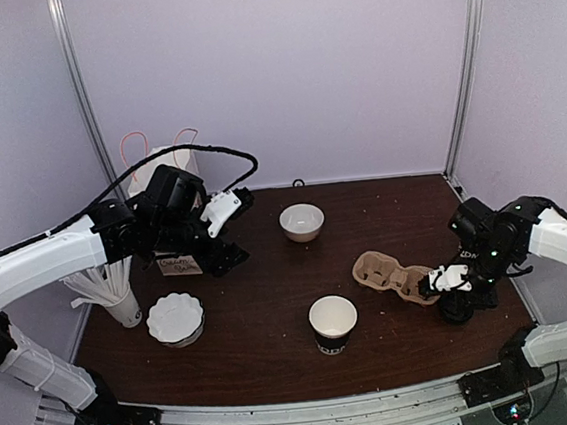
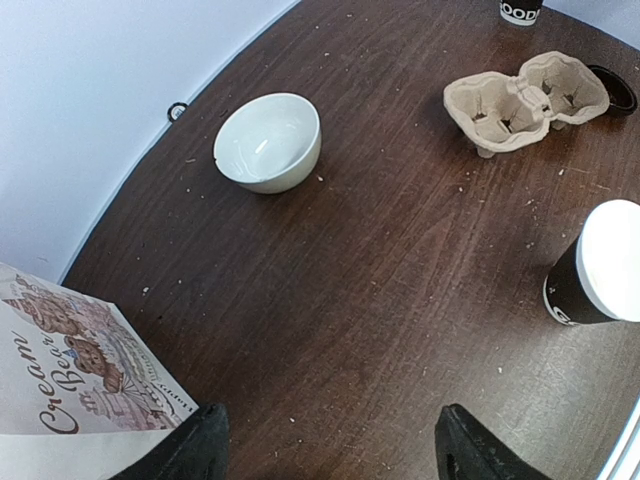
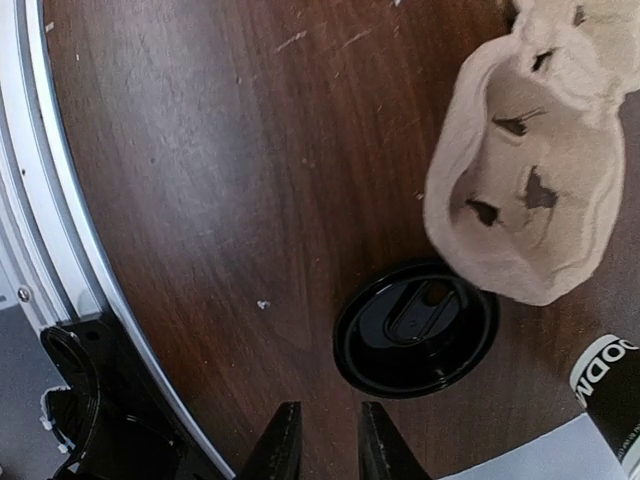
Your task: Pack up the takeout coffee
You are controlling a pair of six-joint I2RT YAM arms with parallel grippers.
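No lidded cup shows. A round black lid (image 3: 415,328) lies loose on the table against the brown pulp carrier (image 3: 530,190), and also shows in the left wrist view (image 2: 612,88). A black cup with white lettering (image 3: 610,385) stands beside it, its top out of view. The lidless black cup with a white rim (image 1: 332,323) stands at the front centre. My right gripper (image 3: 325,440) hovers just short of the lid, empty, with a narrow gap between its fingers. My left gripper (image 2: 335,445) is wide open and empty beside the white paper bag (image 2: 60,390).
A white bowl (image 1: 301,221) sits mid-table toward the back. A cup of white straws (image 1: 110,284) and a stack of white fluted dishes (image 1: 175,318) stand at the front left. The bag (image 1: 162,169) stands at the back left. The carrier (image 1: 395,274) lies right of centre.
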